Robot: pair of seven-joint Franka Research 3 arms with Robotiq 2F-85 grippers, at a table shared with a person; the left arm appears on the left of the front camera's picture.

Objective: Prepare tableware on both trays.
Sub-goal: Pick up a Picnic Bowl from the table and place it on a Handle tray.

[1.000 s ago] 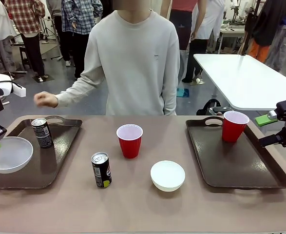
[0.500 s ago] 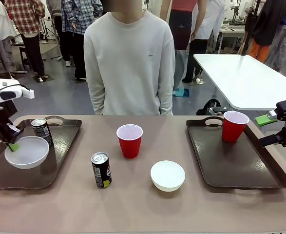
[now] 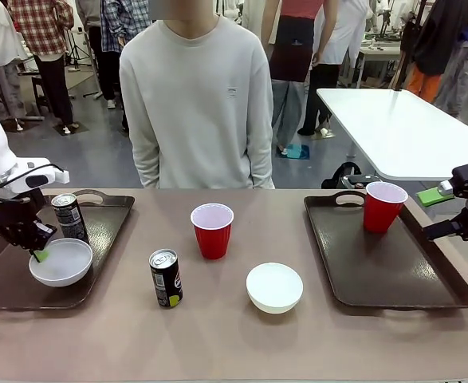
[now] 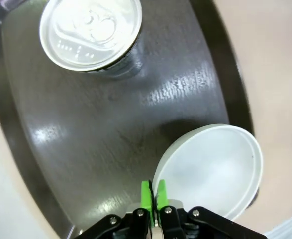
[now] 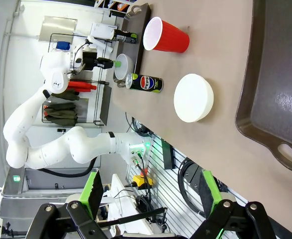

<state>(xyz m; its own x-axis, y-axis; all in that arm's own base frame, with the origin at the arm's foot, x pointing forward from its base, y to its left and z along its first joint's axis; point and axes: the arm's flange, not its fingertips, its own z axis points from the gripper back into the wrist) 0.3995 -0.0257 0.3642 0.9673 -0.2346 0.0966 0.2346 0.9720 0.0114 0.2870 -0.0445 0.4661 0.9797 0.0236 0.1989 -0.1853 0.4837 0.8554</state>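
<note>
Bowl [image 3: 60, 263] meets left tray [image 3: 106, 231], at 6 o'clock from its can [image 3: 68, 217]. Left gripper [image 3: 38, 254] clenches the rim at 10 o'clock, likely for a level set-down. Right gripper [image 5: 150, 191] hangs spread and empty beside right tray [image 3: 393, 271].

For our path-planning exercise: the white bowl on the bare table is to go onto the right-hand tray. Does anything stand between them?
Nothing visible does. Only bare table lies between the bowl and the tray. The red cup on that tray stands at its far corner, well aside.
</note>
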